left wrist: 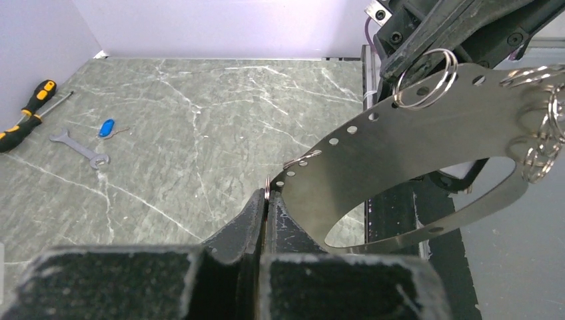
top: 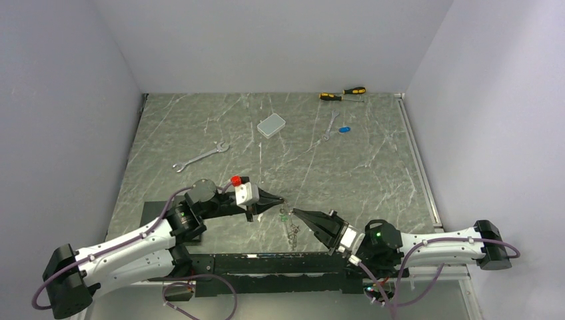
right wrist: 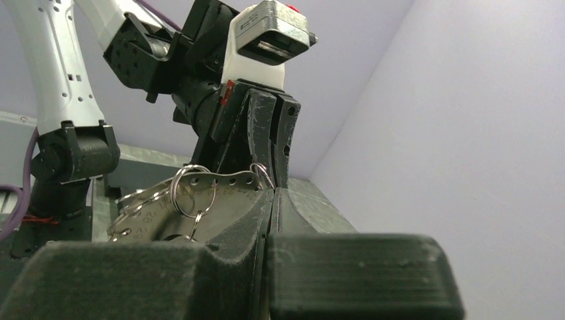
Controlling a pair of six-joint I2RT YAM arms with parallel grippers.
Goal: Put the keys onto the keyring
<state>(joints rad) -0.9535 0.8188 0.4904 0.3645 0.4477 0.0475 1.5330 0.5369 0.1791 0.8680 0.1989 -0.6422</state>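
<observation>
The keyring [top: 291,230] is a flat silvery oval band with a row of holes and several split rings, held in the air between both grippers. In the left wrist view the keyring [left wrist: 413,140] fills the right side. My left gripper [left wrist: 266,195] is shut on a small split ring at the band's tip. My right gripper [right wrist: 273,191] is shut on the band's edge [right wrist: 166,207]. In the top view the left gripper [top: 281,201] and the right gripper [top: 296,212] nearly touch. A small green piece [top: 284,217] hangs there. A blue key [top: 344,130] lies far back, also seen in the left wrist view [left wrist: 106,128]. The black key is not visible.
A grey box [top: 271,125] lies at the back centre. One wrench [top: 200,157] lies at the left, another [top: 331,125] next to the blue key. Two yellow-and-black screwdrivers [top: 341,95] lie at the far edge. A black rail [top: 266,265] runs along the near edge.
</observation>
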